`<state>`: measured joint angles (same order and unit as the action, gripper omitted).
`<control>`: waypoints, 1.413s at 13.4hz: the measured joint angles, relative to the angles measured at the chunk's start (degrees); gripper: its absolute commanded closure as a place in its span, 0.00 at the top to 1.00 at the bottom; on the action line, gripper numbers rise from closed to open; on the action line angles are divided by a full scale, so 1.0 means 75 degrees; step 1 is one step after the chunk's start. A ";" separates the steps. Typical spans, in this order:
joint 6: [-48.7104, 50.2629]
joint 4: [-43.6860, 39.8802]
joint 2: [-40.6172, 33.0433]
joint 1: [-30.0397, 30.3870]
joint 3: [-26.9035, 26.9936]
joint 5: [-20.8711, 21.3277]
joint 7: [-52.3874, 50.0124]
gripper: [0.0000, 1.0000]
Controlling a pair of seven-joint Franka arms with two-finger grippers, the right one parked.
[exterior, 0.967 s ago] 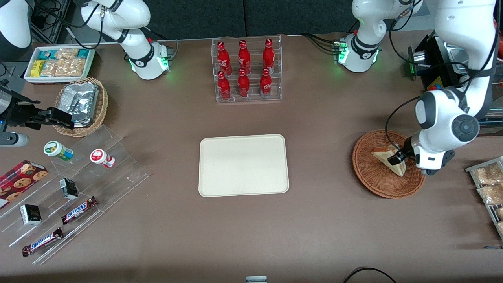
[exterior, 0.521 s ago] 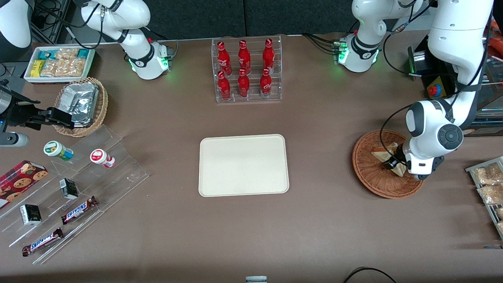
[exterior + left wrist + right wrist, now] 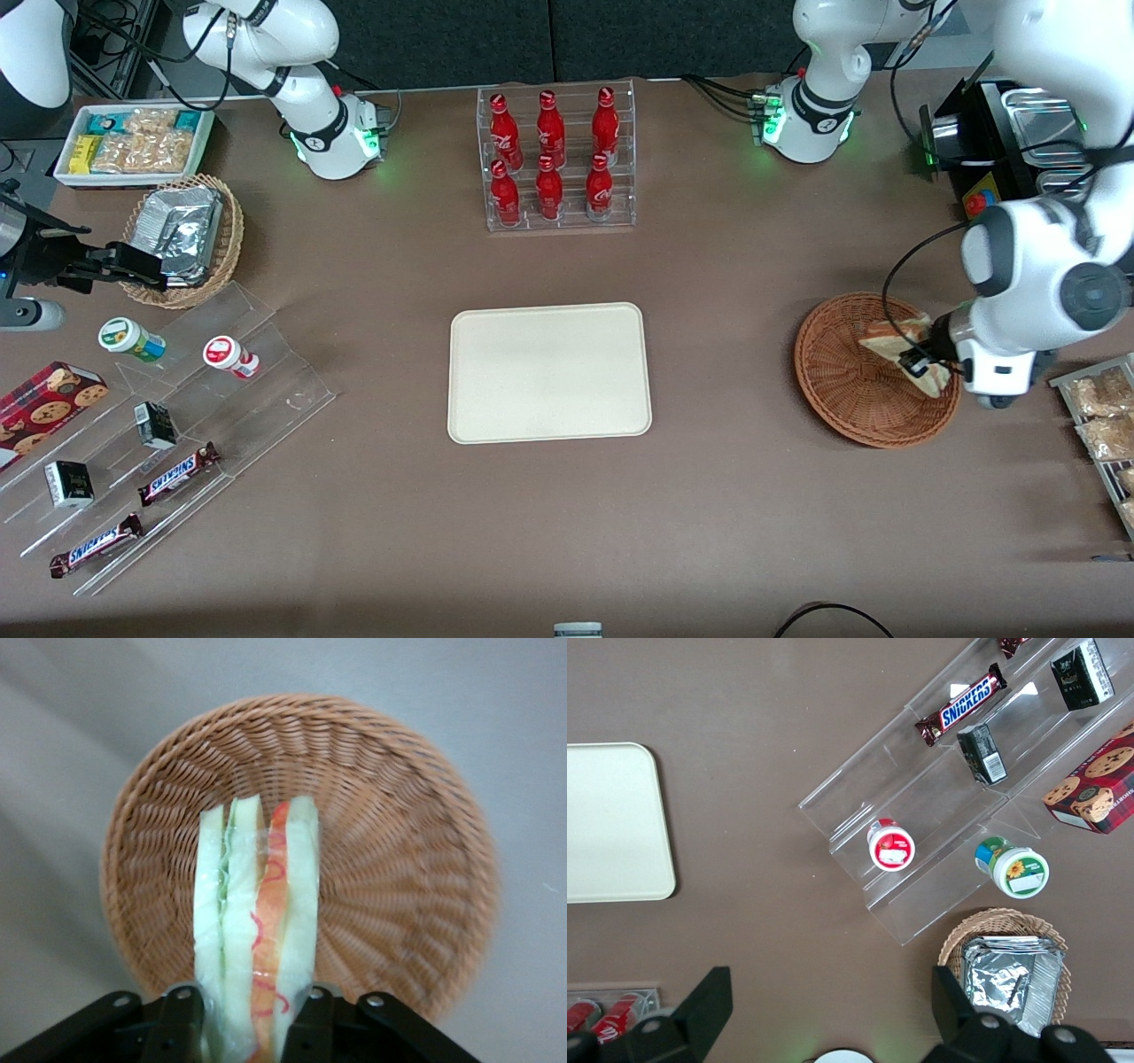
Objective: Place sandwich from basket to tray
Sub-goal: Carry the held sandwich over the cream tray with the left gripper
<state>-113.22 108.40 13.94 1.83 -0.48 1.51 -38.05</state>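
The sandwich [image 3: 895, 335], a clear-wrapped wedge of pale bread with red and green filling, hangs above the reddish-brown wicker basket [image 3: 842, 390] at the working arm's end of the table. My gripper [image 3: 921, 361] is shut on the sandwich [image 3: 257, 921], one black finger [image 3: 182, 1028] pressed on each bread face. In the left wrist view the basket [image 3: 399, 859] lies below the lifted wedge. The cream tray [image 3: 549, 372] sits bare in the middle of the table; its corner also shows in the right wrist view [image 3: 611, 815].
A clear rack of red bottles [image 3: 556, 159] stands farther from the front camera than the tray. Snack packets [image 3: 1099, 416] lie beside the basket. Toward the parked arm's end are a tan basket of foil packets [image 3: 182, 235], an acrylic stand [image 3: 177, 425] and a white snack box [image 3: 133, 142].
The gripper has shifted sideways toward the working arm's end and risen, carrying the sandwich up off the basket floor toward its rim.
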 measured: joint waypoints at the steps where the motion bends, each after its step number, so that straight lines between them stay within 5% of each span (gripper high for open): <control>1: 0.0702 -0.0585 -0.0087 -0.0020 -0.0260 -0.0059 -0.0063 0.02; 7: 0.1737 -0.2312 0.0006 -0.0723 -0.2019 -0.0261 -0.1577 0.04; 13: 0.1723 -0.3143 0.0913 -0.3025 -0.2163 -0.0260 -0.1903 0.05; 19: 0.1293 -0.4427 0.2914 -0.4229 -0.2148 0.0352 -0.1537 0.06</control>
<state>-103.52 75.20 35.79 -29.89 -16.58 4.15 -49.58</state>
